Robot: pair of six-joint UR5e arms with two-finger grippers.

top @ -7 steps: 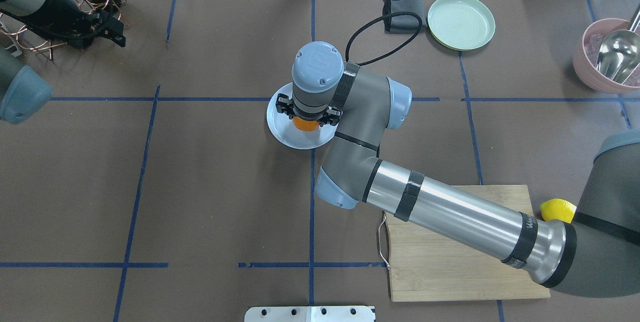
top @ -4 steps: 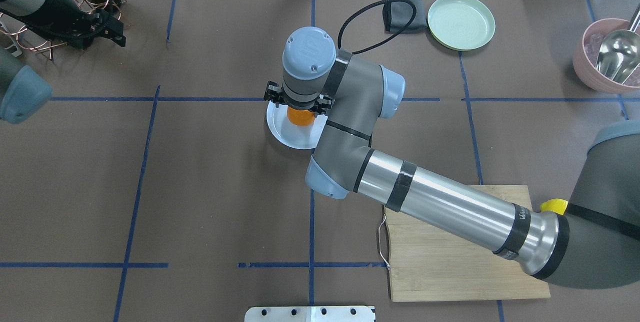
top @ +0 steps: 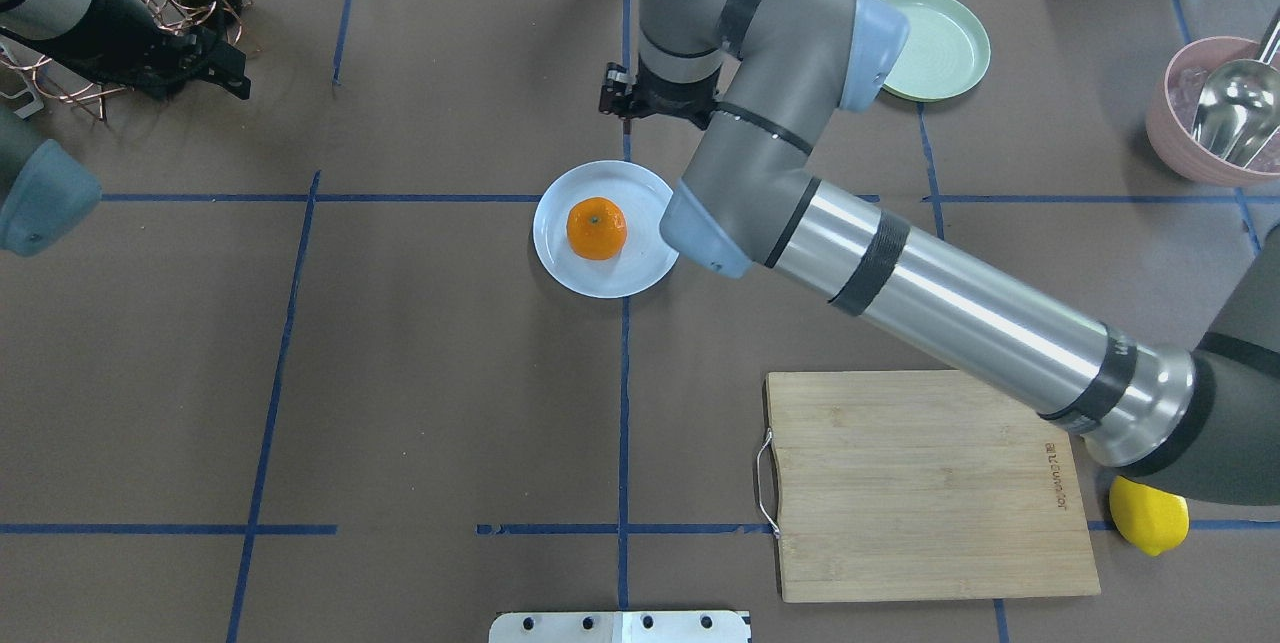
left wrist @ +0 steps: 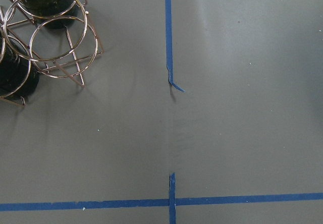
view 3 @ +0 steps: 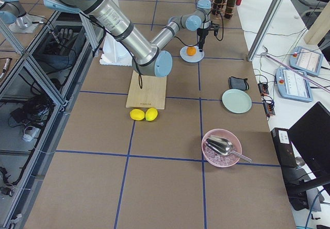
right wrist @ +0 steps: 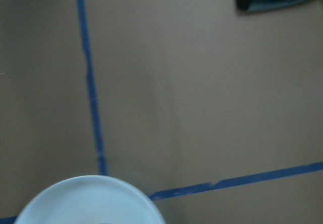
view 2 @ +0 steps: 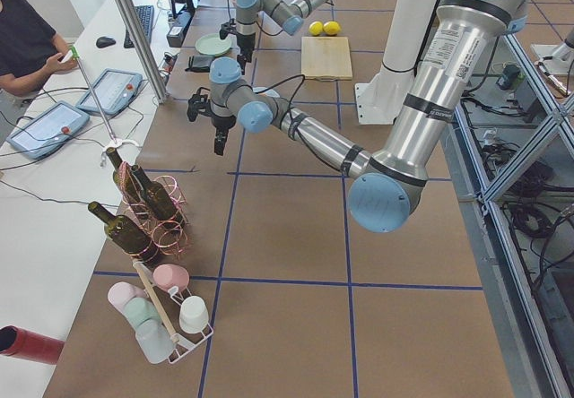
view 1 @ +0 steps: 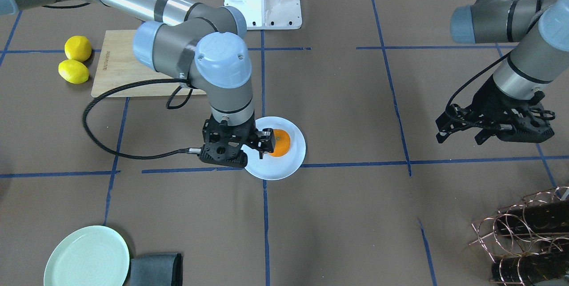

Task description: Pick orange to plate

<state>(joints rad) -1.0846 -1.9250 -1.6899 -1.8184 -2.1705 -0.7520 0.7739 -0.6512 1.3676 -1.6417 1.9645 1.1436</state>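
One round orange (top: pixel 596 228) sits on the glossy, pale circular plate (top: pixel 600 279).

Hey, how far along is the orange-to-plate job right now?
Done: the orange sits on the plate, with no gripper touching it. In hand: nothing; the right gripper hangs open and empty near the plate. Left: seemingly only moving that arm clear.

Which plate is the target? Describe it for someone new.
Go to the middle of the table, where blue tape lines cross. The plate sits on that crossing, round and pale bluish-white. Unlike the mint-green plate, it holds the orange.
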